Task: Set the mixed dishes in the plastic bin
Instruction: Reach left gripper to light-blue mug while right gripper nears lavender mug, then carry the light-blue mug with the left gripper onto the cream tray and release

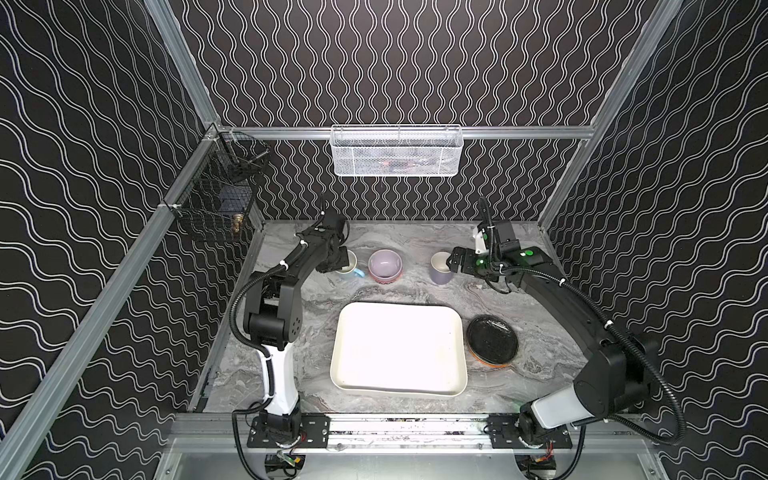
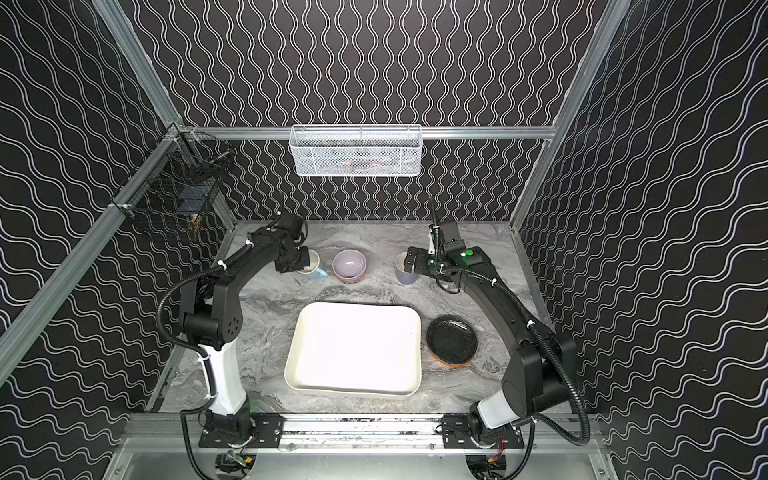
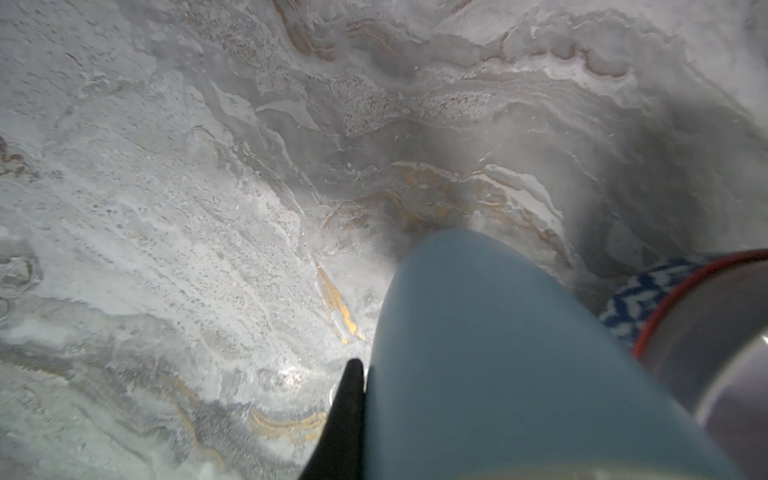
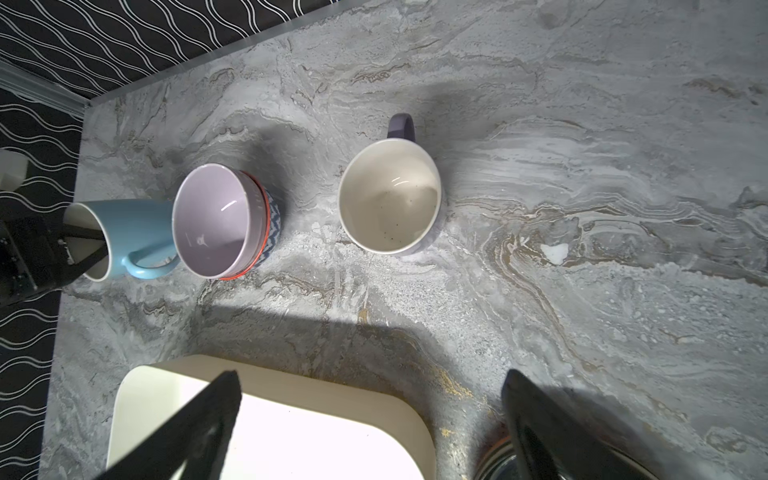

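While upright, blue mug, handle rightward.

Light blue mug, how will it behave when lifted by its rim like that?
The light blue mug looks glazed and stiff; the left gripper pinches only one wall, so it may swing or slip. Its handle juts sideways, adding off-centre weight.

i see the whole tabletop from two top views, side by side, high above its front edge, looking down and toward the back. far off. my left wrist view sits right up against the light blue mug. my right wrist view looks down from higher and also shows that mug.
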Robot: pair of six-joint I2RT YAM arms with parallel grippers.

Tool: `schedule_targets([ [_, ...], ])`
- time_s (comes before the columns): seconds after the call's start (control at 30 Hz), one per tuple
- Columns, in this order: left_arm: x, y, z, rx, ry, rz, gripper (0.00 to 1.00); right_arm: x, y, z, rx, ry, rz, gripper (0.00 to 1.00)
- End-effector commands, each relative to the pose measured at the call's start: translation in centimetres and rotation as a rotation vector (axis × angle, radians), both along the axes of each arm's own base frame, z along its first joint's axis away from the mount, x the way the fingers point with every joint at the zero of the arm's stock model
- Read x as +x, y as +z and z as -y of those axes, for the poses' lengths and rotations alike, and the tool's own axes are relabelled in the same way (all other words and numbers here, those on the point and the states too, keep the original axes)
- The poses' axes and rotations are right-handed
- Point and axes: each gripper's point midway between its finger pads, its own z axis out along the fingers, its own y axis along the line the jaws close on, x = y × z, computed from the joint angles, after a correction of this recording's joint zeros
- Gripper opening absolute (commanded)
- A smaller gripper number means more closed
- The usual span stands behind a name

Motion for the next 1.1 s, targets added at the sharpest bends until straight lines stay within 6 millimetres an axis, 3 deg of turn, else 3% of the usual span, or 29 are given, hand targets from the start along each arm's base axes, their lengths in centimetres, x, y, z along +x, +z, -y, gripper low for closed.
schedule_targets([
  [0.0,-0.7,3.0,0.3,-0.037,0.024,0.028,0.00,-0.4,0.6,-0.4,0.024,0.011,0.004,0.99],
  [0.2,-3.7,6.1,1.3,-0.116,0.036,0.036,0.00,-0.9,0.4,-0.6,0.029,0.025,-0.005,0.99],
  [0.47,-10.8,8.0,5.4,-0.107,-0.047,-0.035,0.03,-2.6,-0.2,-0.7,0.046,0.052,-0.018,0.99],
  [0.67,-15.2,9.2,7.2,-0.060,-0.102,-0.069,0.03,-4.1,-0.5,-0.5,0.057,0.056,-0.017,0.99],
  [0.8,-17.3,8.1,7.3,-0.049,-0.119,-0.106,0.03,-4.8,-0.8,-0.3,0.054,0.048,-0.022,0.99],
  [1.07,-20.1,3.4,7.3,-0.044,-0.137,-0.188,0.02,-5.6,-0.8,0.0,0.050,0.030,-0.024,0.99],
])
